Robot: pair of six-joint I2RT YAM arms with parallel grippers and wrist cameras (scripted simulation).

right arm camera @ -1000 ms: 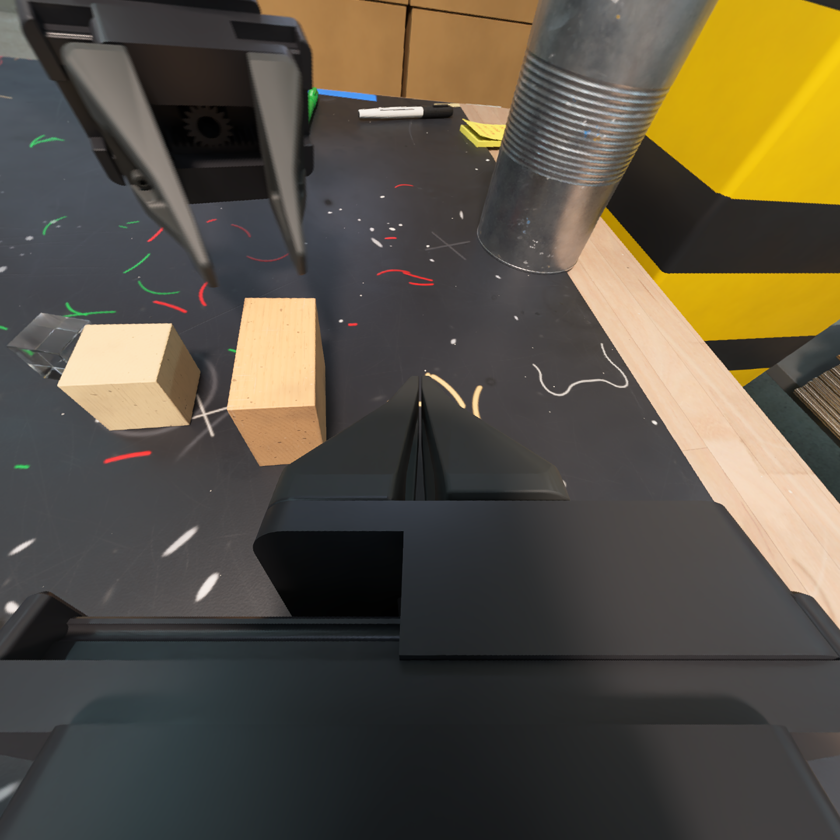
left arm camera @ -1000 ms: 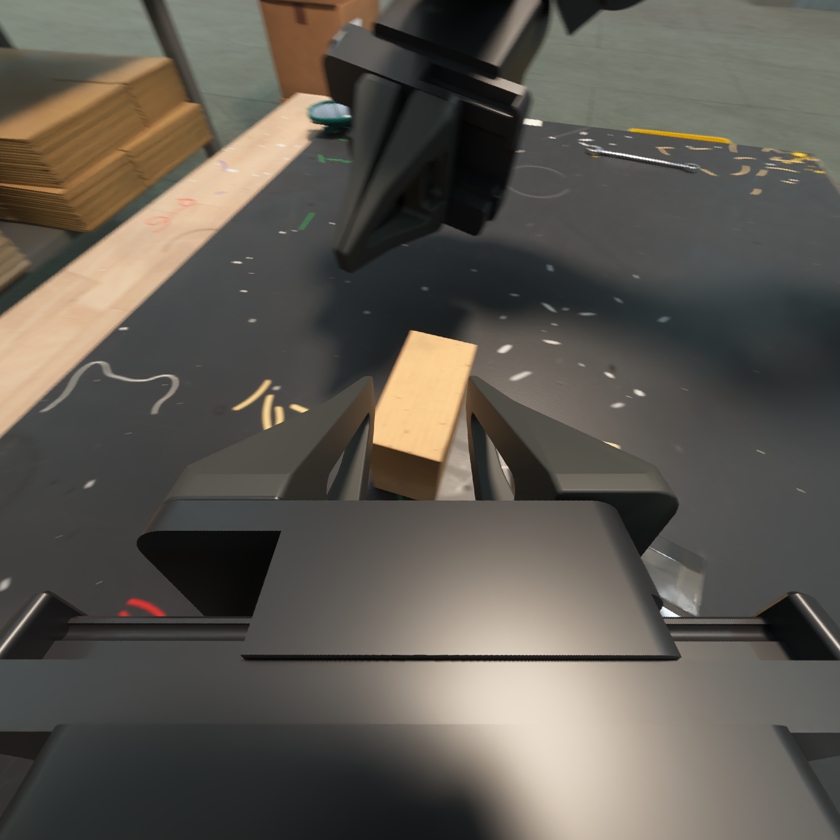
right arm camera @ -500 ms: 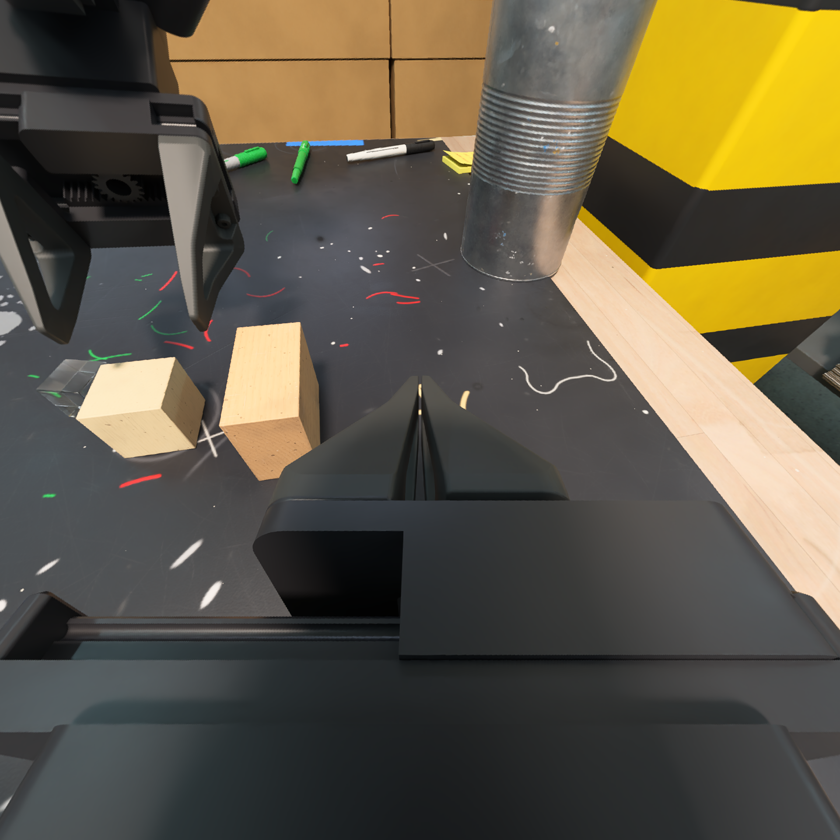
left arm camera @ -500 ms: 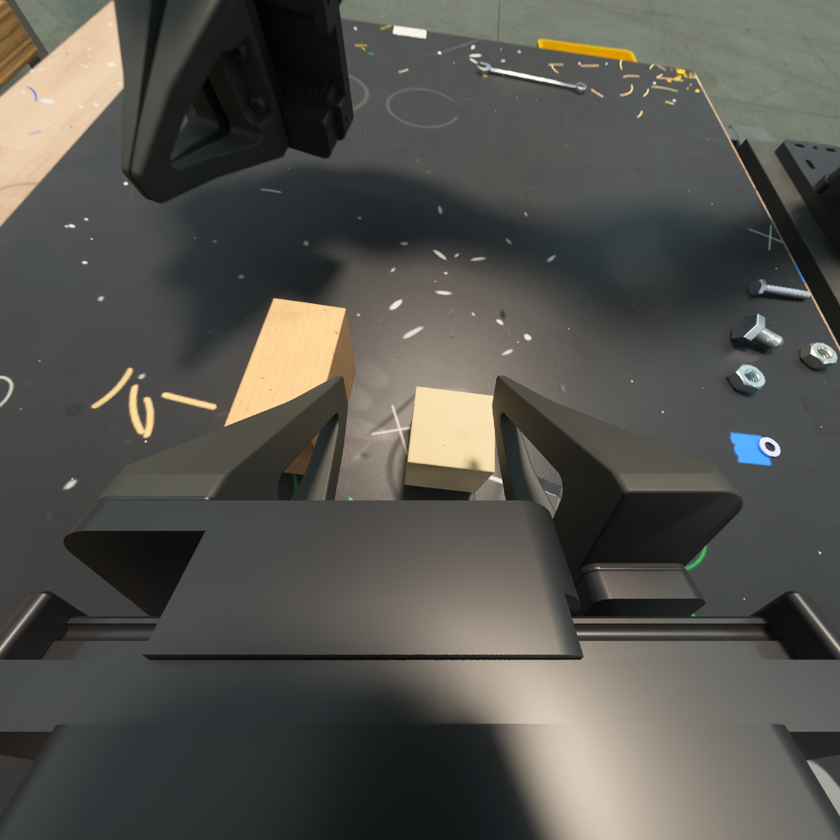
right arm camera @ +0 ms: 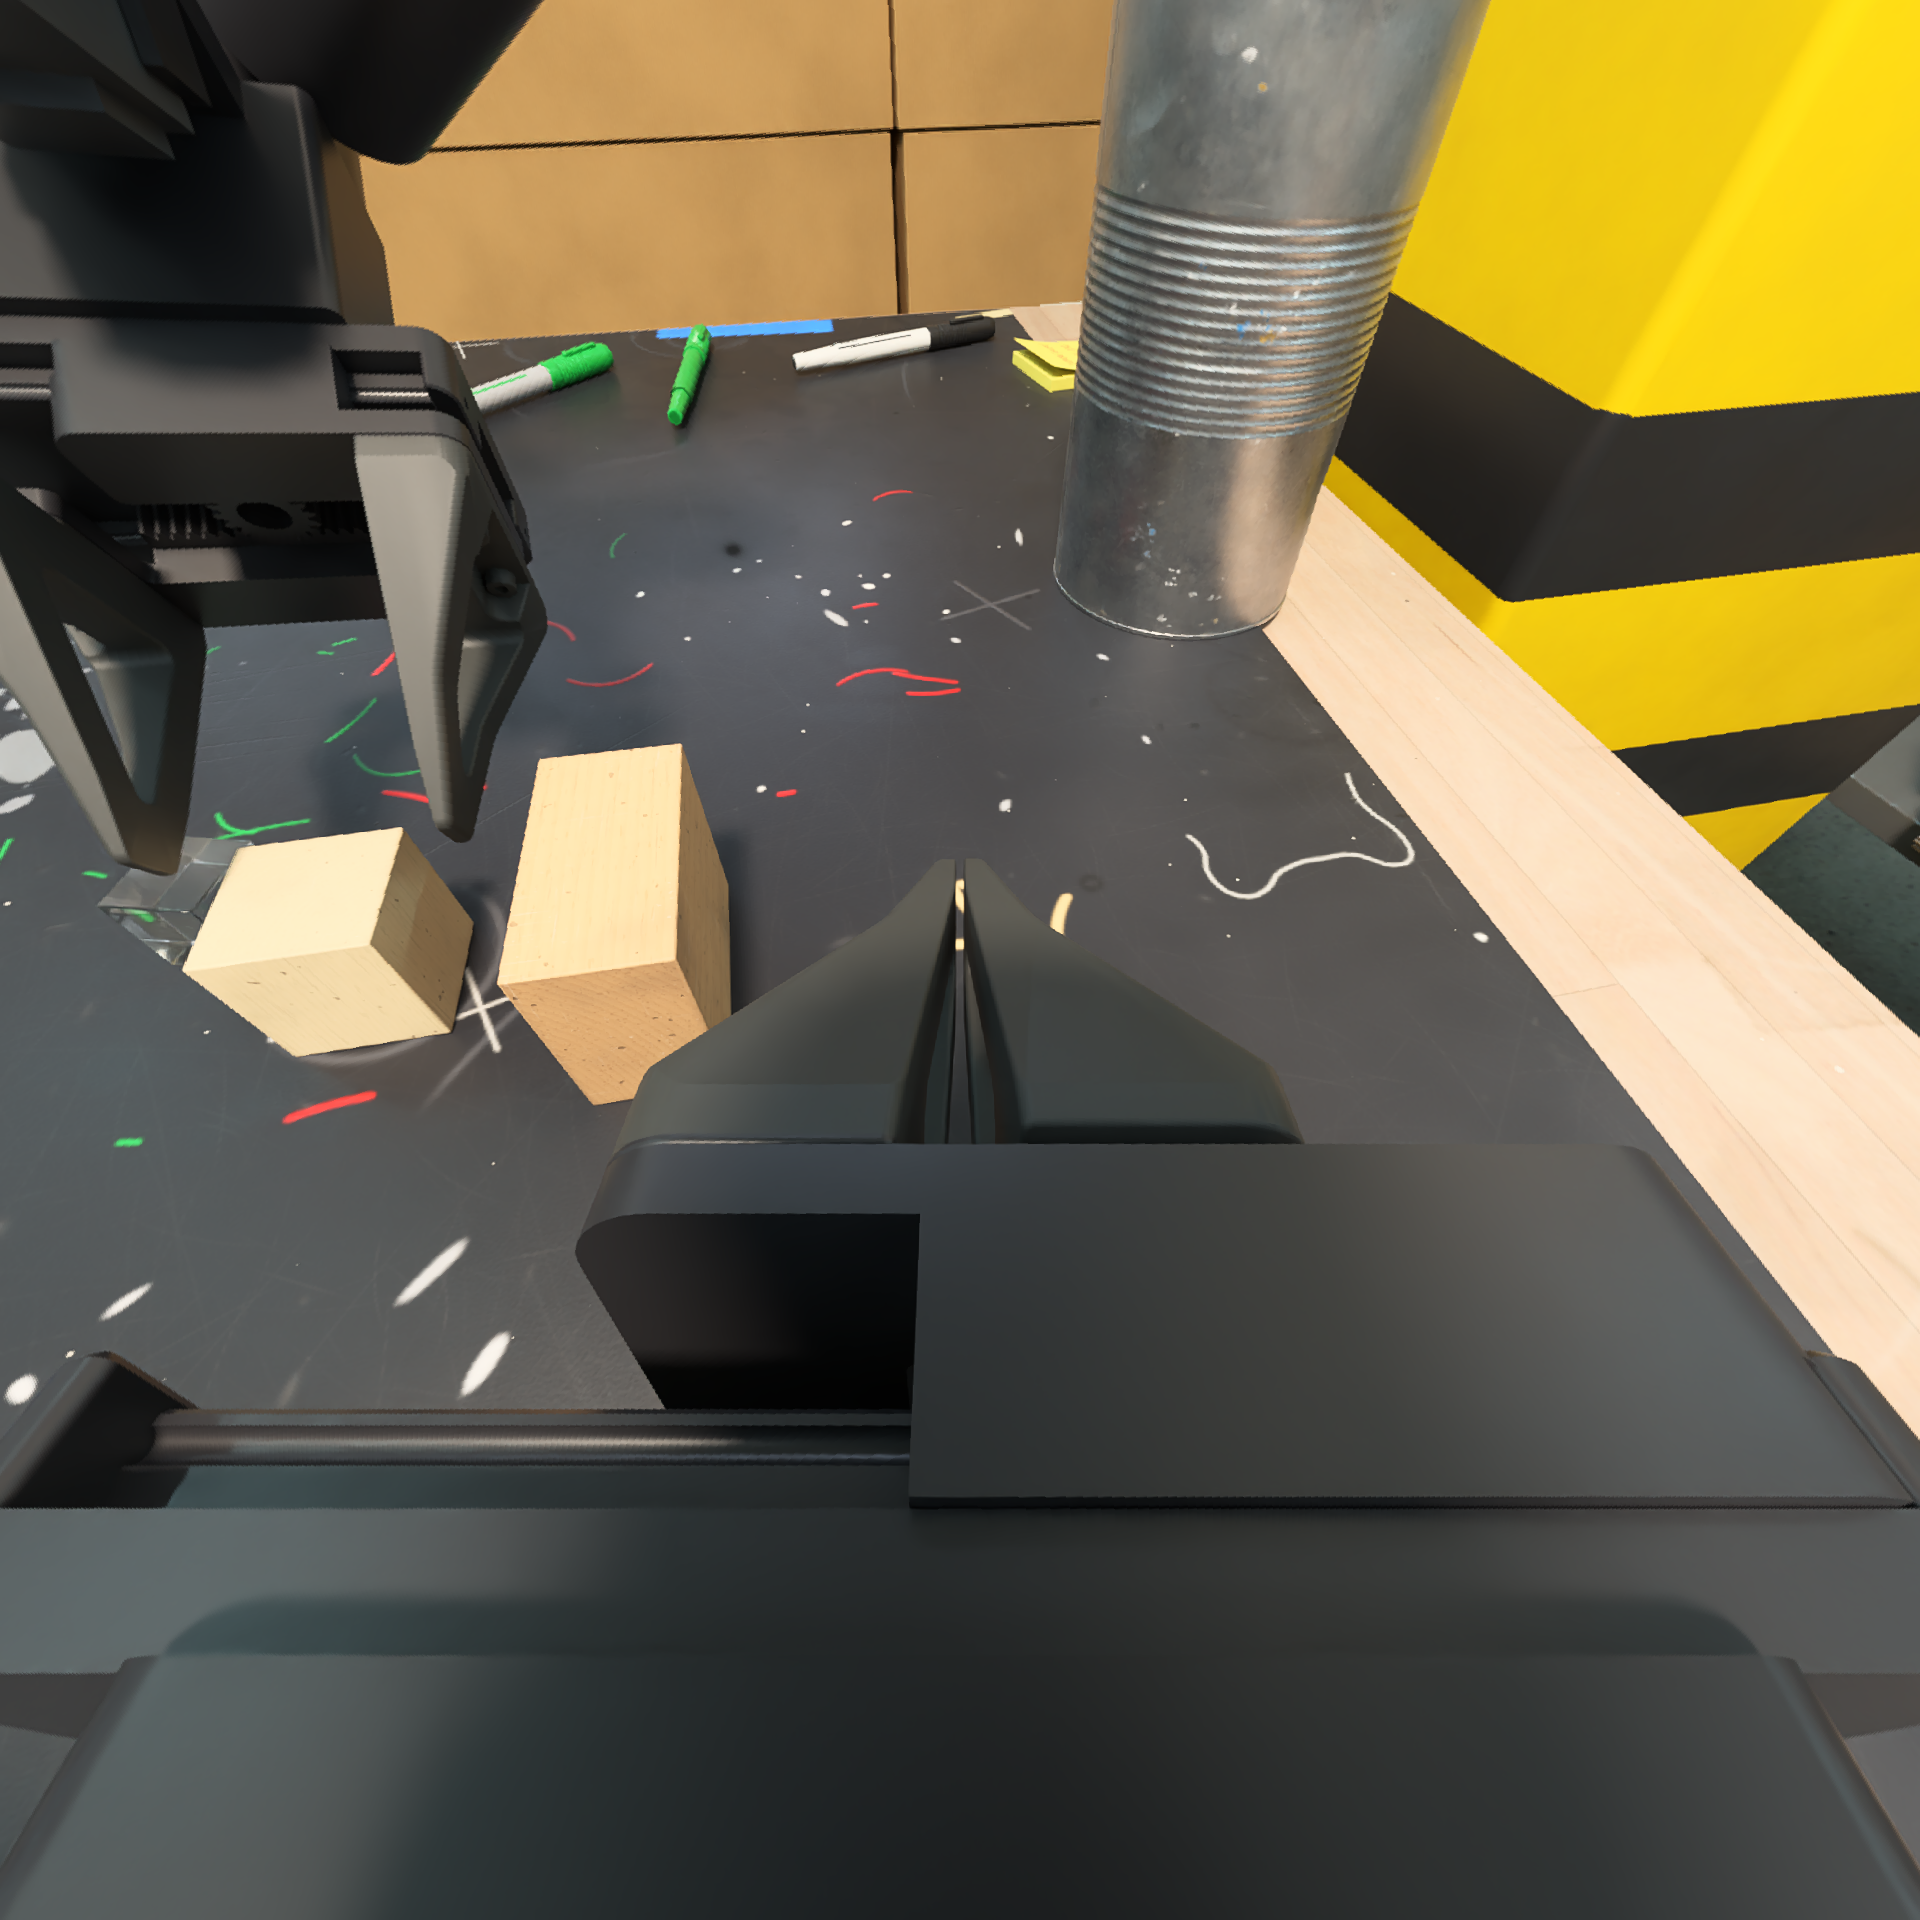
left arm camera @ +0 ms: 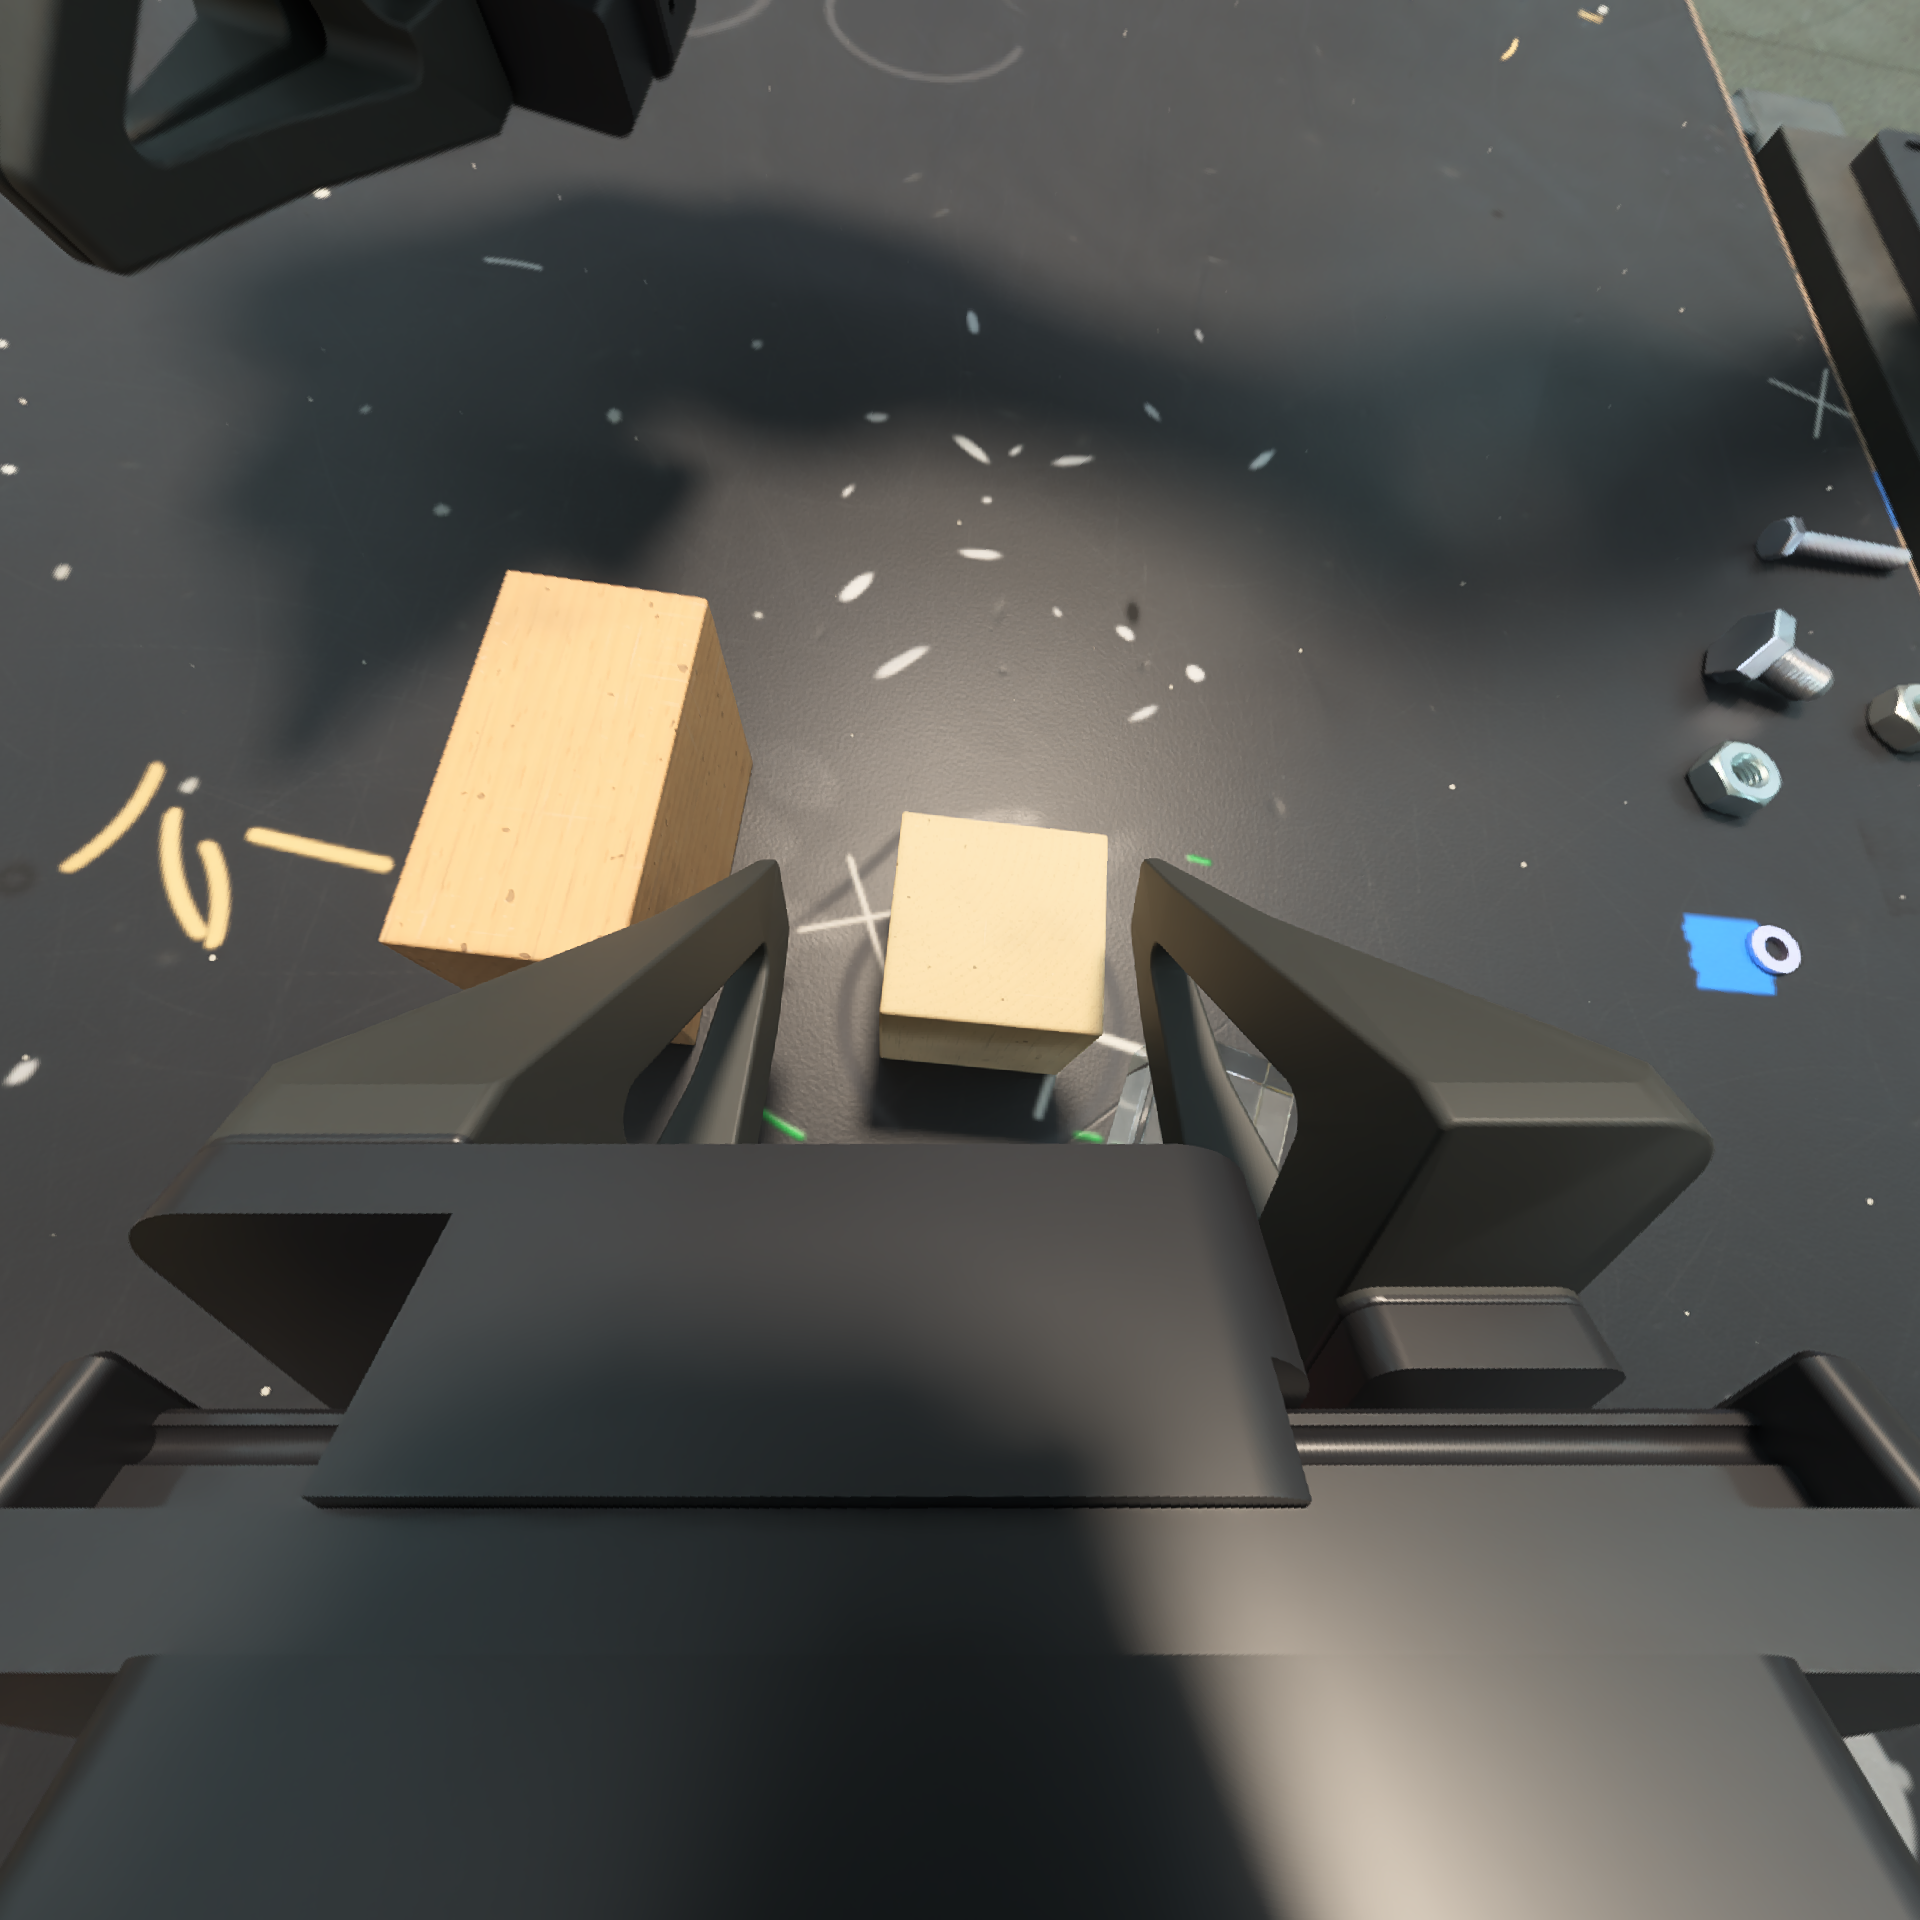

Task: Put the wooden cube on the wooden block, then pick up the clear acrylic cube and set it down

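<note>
The pale wooden cube [left arm camera: 992,935] sits on the black mat between the fingers of my open left gripper [left arm camera: 958,878], which hovers just above it without touching. The larger wooden block [left arm camera: 571,769] lies to the cube's left. The clear acrylic cube [left arm camera: 1216,1101] is mostly hidden behind my left gripper's right finger. In the right wrist view the left gripper [right arm camera: 296,847] stands over the wooden cube [right arm camera: 322,935], the block [right arm camera: 613,894] is beside it, and the acrylic cube [right arm camera: 161,899] is behind. My right gripper [right arm camera: 958,878] is shut and empty, right of the block.
A metal pipe [right arm camera: 1205,416] stands at the mat's far right. Green markers [right arm camera: 551,374], a black marker [right arm camera: 894,343] and yellow notes [right arm camera: 1044,364] lie at the back. Bolts [left arm camera: 1766,655], two nuts [left arm camera: 1730,779] and blue tape [left arm camera: 1725,951] lie right. The wooden table edge [right arm camera: 1558,883] runs along the right.
My left gripper moved from over the wooden block to over the wooden cube, opened wider and came down closer to it. The right gripper stayed shut and shifted only slightly.
</note>
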